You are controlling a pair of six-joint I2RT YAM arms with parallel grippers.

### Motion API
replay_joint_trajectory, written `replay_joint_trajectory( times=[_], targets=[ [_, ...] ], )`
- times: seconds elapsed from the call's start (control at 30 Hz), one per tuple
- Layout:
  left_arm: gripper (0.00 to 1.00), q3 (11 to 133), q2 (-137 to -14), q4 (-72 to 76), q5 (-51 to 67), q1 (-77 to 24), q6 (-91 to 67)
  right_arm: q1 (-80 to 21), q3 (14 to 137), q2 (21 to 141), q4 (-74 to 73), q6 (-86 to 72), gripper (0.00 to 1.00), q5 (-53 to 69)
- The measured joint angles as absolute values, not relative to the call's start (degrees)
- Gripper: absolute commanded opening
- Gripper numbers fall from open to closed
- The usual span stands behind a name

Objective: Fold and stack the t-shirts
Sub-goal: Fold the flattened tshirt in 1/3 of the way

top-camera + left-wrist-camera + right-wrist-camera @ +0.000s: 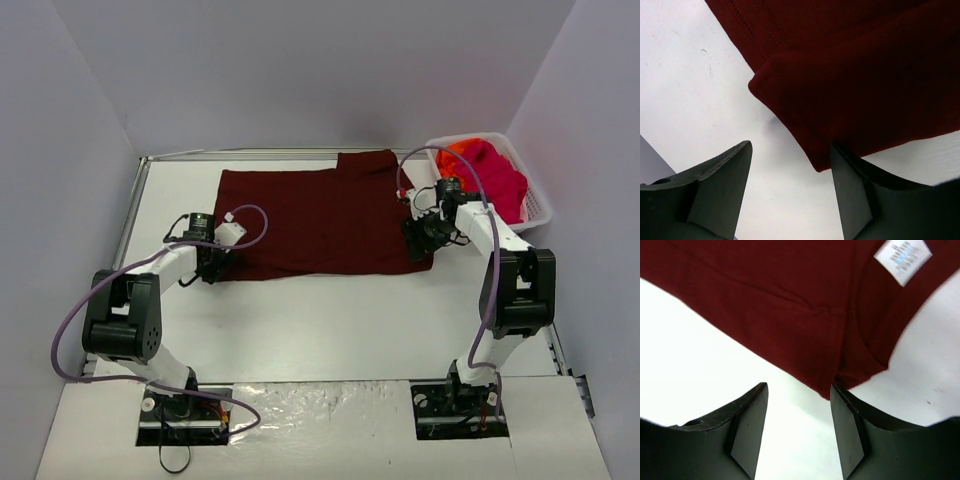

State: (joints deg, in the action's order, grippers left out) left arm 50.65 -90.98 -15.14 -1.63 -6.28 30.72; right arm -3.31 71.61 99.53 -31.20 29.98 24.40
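Note:
A dark maroon t-shirt lies flat on the white table, with one sleeve sticking out toward the back. My left gripper hangs over the shirt's near left corner. In the left wrist view it is open, and the corner of the shirt reaches down beside the right finger. My right gripper hovers at the near right corner, also open, and the shirt's corner reaches in between its fingers. The edge of the maroon cloth ends just beside its right fingertip. A white neck label shows at the top right.
A white lattice basket stands at the back right, with a bright pink shirt and an orange one bunched inside. Grey walls close in the table on three sides.

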Motion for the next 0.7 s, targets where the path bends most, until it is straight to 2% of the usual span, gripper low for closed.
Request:
replay_joint_trajectory(
  times=[0.33,0.7],
  targets=[
    [0.62,50.2,-90.7,-14.6,-1.5,-6.3,30.8,0.7,69.8,100.2,-29.4,30.1,0.48,21.7],
    [0.62,48.9,-89.8,-13.3,-1.5,-6.3,30.8,1.8,70.1,107.8,-28.3,30.3,0.41,20.8]
  ],
)
